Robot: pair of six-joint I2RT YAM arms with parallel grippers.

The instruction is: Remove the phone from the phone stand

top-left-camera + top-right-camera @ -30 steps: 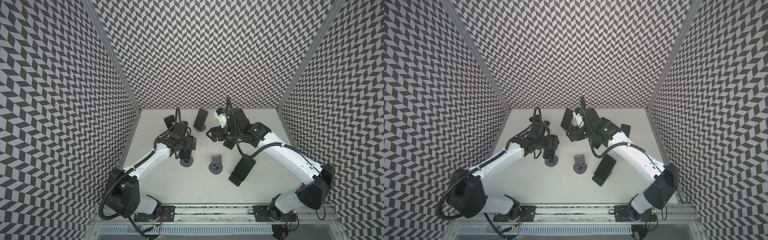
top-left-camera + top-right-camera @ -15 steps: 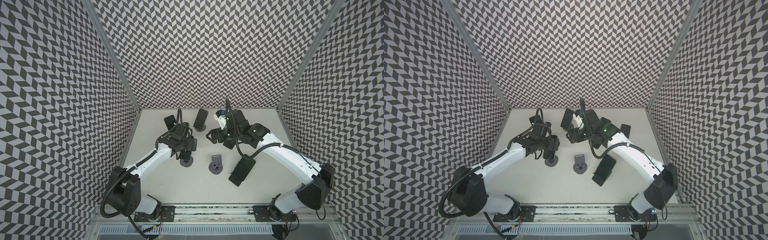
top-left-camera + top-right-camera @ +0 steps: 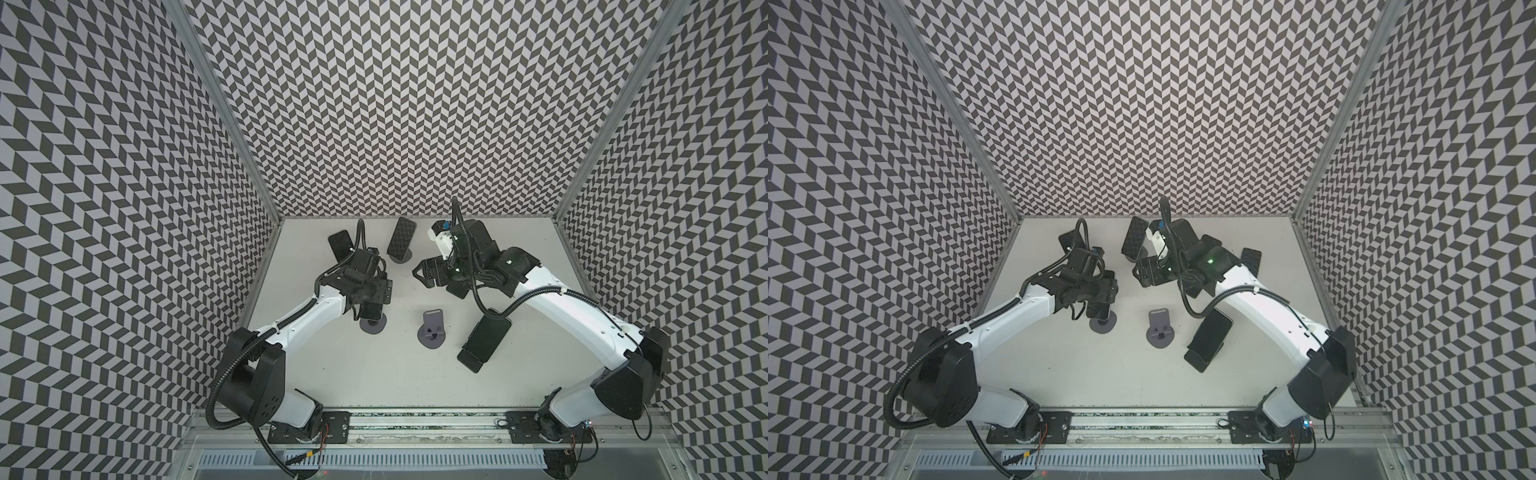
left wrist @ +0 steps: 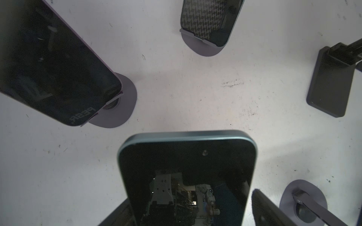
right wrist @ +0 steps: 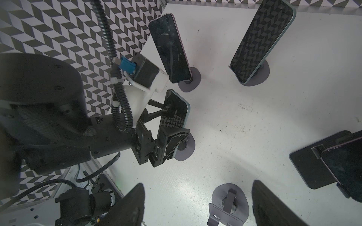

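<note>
Since other handsets [image 3: 401,239] also stand propped about the tabletop [image 3: 332,374], only the reach of the arms marks which one is wanted. The left arm [image 3: 299,319] comes in from 7 o'clock toward the middle and bends its wrist downward, so its hand meets the screen from above. The right arm [image 3: 561,303] stretches from 5 o'clock to about 1 o'clock and hangs clear, probably to leave its partner room.

The phone [image 4: 186,176] leans back on its round grey phone stand [image 3: 372,323], just at 9 o'clock of the empty stand [image 3: 432,332] near the tabletop's centre. In the right wrist view its foot meets the stand, so I judge it not yet lifted.

The left hand [image 3: 369,309] straddles the phone's two long edges, a hold that suits drawing it up and out along the backrest. Its fingers [image 4: 262,209] lie close beside both edges in the left wrist view, with a sliver of tabletop showing along one side. Whether they press or merely flank the phone, I cannot tell. The right hand [image 5: 197,183] stands open, wide enough for a phone's width, and holds nothing. The empty stand shows between its fingers.
</note>
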